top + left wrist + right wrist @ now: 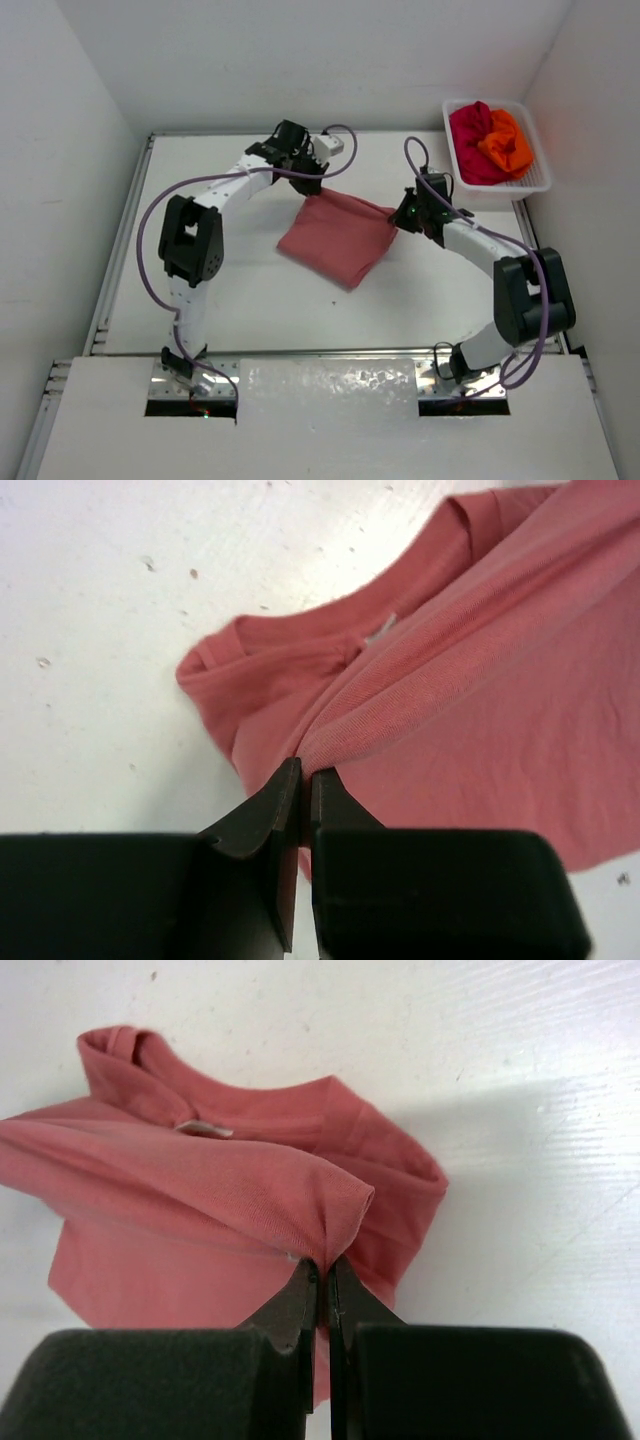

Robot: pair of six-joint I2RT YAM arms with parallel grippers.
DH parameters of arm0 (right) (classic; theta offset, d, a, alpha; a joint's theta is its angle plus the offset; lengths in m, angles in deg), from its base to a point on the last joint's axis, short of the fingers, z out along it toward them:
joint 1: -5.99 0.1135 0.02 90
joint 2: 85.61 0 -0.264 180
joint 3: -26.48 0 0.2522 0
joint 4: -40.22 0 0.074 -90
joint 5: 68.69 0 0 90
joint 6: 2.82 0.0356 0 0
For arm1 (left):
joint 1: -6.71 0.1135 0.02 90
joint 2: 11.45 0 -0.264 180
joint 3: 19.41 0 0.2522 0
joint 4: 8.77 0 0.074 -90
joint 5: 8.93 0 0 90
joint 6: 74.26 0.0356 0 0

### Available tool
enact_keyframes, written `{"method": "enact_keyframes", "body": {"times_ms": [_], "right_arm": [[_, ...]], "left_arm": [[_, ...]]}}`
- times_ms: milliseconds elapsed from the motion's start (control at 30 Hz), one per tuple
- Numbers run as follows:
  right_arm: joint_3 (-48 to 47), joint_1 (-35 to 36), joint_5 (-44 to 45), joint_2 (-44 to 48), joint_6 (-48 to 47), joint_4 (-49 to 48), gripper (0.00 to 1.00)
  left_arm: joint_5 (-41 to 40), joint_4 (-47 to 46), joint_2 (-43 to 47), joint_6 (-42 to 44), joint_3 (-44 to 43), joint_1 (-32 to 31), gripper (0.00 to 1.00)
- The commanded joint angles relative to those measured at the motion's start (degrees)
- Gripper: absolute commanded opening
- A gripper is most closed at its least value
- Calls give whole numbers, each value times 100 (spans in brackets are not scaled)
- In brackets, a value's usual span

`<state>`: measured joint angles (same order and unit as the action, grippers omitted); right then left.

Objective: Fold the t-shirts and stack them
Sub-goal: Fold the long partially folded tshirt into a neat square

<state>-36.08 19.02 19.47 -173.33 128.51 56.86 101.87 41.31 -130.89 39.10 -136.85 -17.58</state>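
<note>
Gripping cloth, left hand (305, 775) and right hand (325, 1265) hold the salmon-pink t-shirt (335, 240) edge above the bench (250, 300) centre, presumably for folding.

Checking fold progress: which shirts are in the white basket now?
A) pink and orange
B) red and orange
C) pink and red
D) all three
B: the red shirt and orange shirt lie bunched in the basket; the pink shirt is out on the table, pinched by the left claw and right claw.
</note>
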Motion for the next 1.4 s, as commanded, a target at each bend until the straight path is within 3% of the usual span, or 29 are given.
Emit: {"method": "enact_keyframes", "body": {"times_ms": [0,100,133,167,200,233,333,467,567,667,800,867,1033,1133,1167,1367], "right_arm": [[-314,-179,615,-306,8,-59,0],[-577,-214,651,-771,-132,-112,0],[-709,-214,685,-921,-177,-33,1],[-841,-214,764,-1053,-220,72,5],[-1042,-223,921,-1306,-247,186,10],[-1114,-258,940,-1422,-273,187,33],[-1640,-354,871,-1923,-527,345,49],[-2799,-407,1063,-2293,-1380,1345,52],[-2846,-539,1029,-1996,-1486,1435,53],[-2417,-574,652,-1416,-1346,1287,54],[-1389,-478,-384,-932,-645,1137,55],[-898,-355,-518,-913,-450,865,55],[-526,-135,-685,-1238,24,513,54],[-534,-135,-589,-1536,96,582,43],[-926,-117,-528,-2094,0,722,24],[-1659,49,-404,-2846,-159,689,9]], "left_arm": [[-708,-617,-201,-226,-222,39,3],[-893,-801,-465,-384,-302,30,21],[-1024,-906,-545,-489,-363,30,34],[-1103,-968,-606,-551,-407,21,38],[-1174,-1012,-764,-577,-460,12,40],[-1340,-1038,-852,-612,-617,4,45],[-1918,-829,-1221,-665,-1204,30,50],[-1966,-599,-1040,-832,-1568,336,51],[-1282,-512,-652,-859,-1359,469,55],[-579,-520,-28,-815,-805,478,65],[676,-773,509,-1217,572,478,87],[777,-924,518,-1351,1040,417,95],[444,-1381,395,-1562,1912,276,92],[-66,-1417,334,-1615,2062,267,75],[-224,-1573,386,-1702,2332,267,48],[-252,-1838,509,-1869,2905,276,33]]}}
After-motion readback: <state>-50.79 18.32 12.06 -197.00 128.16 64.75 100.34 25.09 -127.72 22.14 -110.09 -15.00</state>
